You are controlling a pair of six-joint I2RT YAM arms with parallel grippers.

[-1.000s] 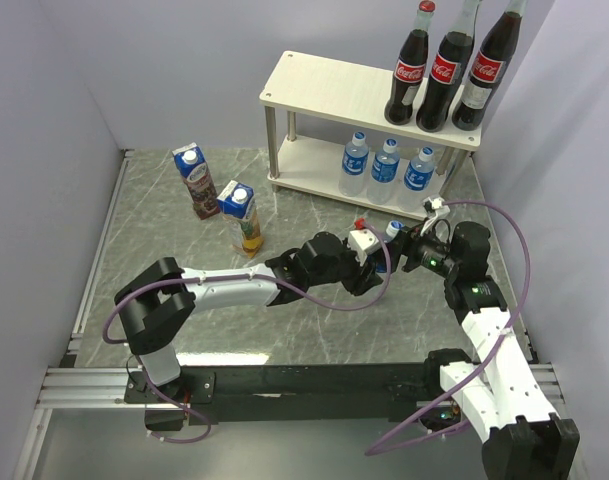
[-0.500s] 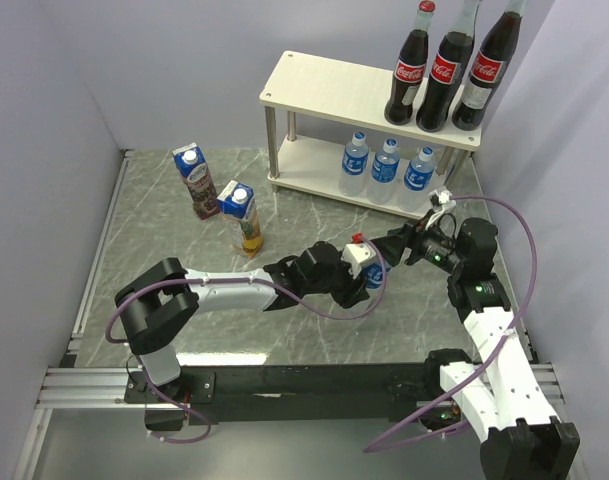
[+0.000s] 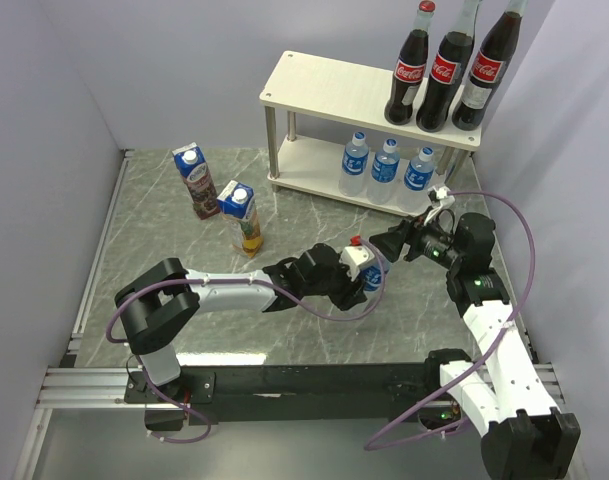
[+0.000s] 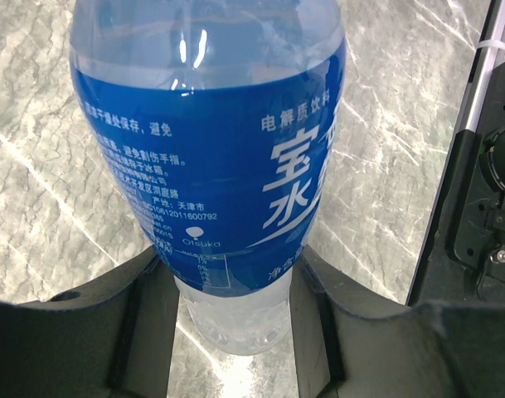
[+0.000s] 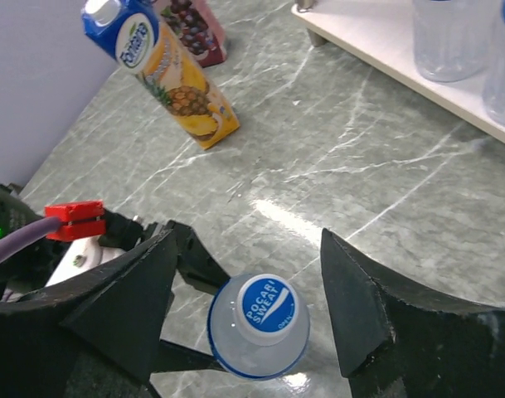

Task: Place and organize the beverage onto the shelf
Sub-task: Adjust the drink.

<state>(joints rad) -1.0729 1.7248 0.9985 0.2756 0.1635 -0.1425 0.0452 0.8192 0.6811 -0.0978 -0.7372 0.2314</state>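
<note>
My left gripper (image 3: 362,283) (image 4: 231,290) is shut on the lower part of a small blue-labelled water bottle (image 3: 374,272) (image 4: 211,149), which stands upright right of the table's middle. My right gripper (image 3: 389,243) (image 5: 248,307) is open above it, with the bottle's cap (image 5: 264,308) below and between its fingers, untouched. The shelf (image 3: 324,85) stands at the back right. Three Coca-Cola bottles (image 3: 446,70) stand on its top board and three water bottles (image 3: 386,162) on its lower board (image 5: 385,41). The grape carton (image 3: 197,180) and pineapple carton (image 3: 242,215) (image 5: 165,70) stand on the table at the left.
Grey walls close in the table on the left, back and right. The shelf's round metal legs (image 3: 272,140) stand at its corners. A purple cable (image 3: 504,225) loops over the right arm. The top board's left half is bare.
My left gripper has drawn the water bottle nearer and slightly left. My right gripper has risen a little toward the back and now hangs over the cap.
</note>
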